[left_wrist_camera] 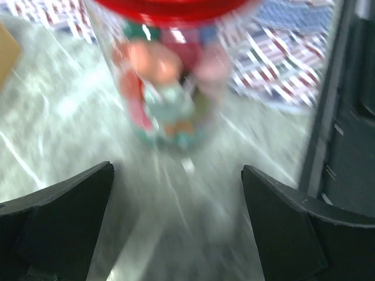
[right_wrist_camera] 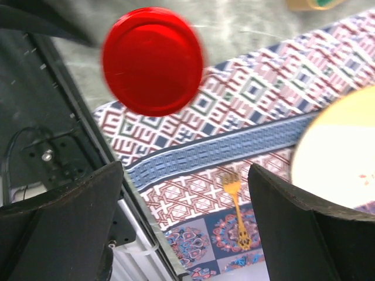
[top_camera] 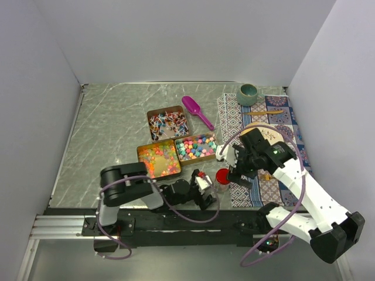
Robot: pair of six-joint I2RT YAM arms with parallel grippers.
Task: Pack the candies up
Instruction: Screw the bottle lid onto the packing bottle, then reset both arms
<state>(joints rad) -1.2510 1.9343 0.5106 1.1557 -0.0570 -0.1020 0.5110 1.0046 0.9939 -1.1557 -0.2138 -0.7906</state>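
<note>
1. Jar [left_wrist_camera: 205,111] at top centre of the left wrist view: candies [left_wrist_camera: 146,61] inside, red lid [right_wrist_camera: 152,61] on.
2. Left gripper [left_wrist_camera: 177,175] spread, empty, jar just ahead. Right gripper [right_wrist_camera: 184,175] spread, empty, lid at upper left of its view.
3. Judged: capping done. You now back both arms off without nudging the jar.

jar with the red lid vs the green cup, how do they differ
The jar is clear, capped by a red lid, and holds mixed candies. The green cup is opaque and open-topped. The jar stands on the marble table close to the arms, beside the patterned mat. The cup sits at the mat's far end. Both stand upright.
</note>
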